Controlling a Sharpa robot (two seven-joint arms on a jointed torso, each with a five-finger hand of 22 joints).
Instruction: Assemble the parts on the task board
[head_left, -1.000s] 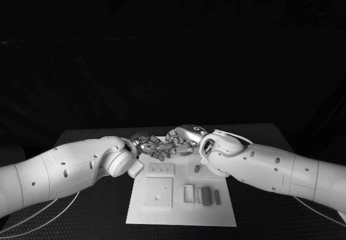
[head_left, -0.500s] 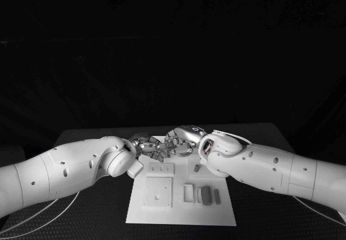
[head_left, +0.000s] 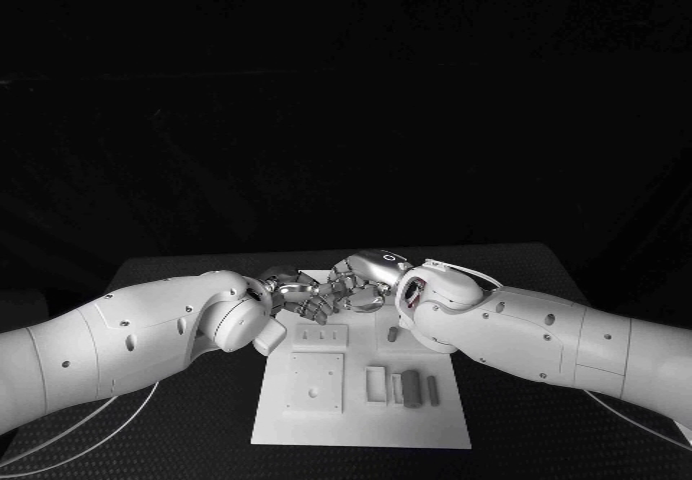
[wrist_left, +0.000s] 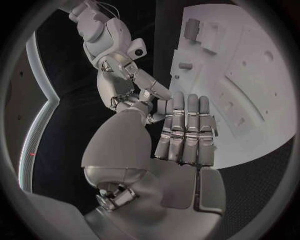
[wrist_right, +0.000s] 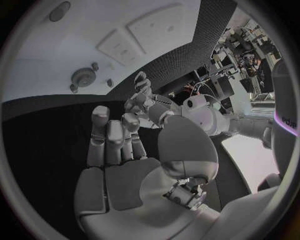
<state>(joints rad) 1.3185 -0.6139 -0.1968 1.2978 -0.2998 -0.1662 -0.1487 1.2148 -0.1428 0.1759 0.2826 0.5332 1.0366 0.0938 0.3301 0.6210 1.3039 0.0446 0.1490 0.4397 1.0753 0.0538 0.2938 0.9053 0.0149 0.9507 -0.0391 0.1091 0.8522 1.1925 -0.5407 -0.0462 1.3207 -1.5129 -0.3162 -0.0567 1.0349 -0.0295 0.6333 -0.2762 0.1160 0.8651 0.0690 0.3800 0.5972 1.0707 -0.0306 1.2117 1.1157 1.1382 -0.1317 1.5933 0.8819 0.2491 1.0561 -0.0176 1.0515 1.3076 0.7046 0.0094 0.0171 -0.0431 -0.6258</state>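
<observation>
The white task board (head_left: 361, 420) lies in the middle of the black table. Two grey bar parts (head_left: 411, 388) lie side by side near its right edge, and a small grey part (head_left: 392, 336) stands further back. My left hand (head_left: 296, 298) and right hand (head_left: 369, 276) meet fingertip to fingertip above the board's far end. In the left wrist view the left hand (wrist_left: 185, 136) has straight fingers laid together and holds nothing, with the right hand (wrist_left: 128, 80) facing it. In the right wrist view the right hand (wrist_right: 114, 145) is loosely curled and empty, and the left hand (wrist_right: 145, 100) reaches toward it.
The board (wrist_right: 62, 35) carries a round knob-like part (wrist_right: 82, 77) with three small pegs beside it, plus raised square plates (head_left: 315, 382). The black table (head_left: 173, 275) extends past the board on both sides. Both white forearms cross the board's far corners.
The fingers of both hands have shifted slightly where they meet over the board's far end. The arms and the parts on the board stay as before.
</observation>
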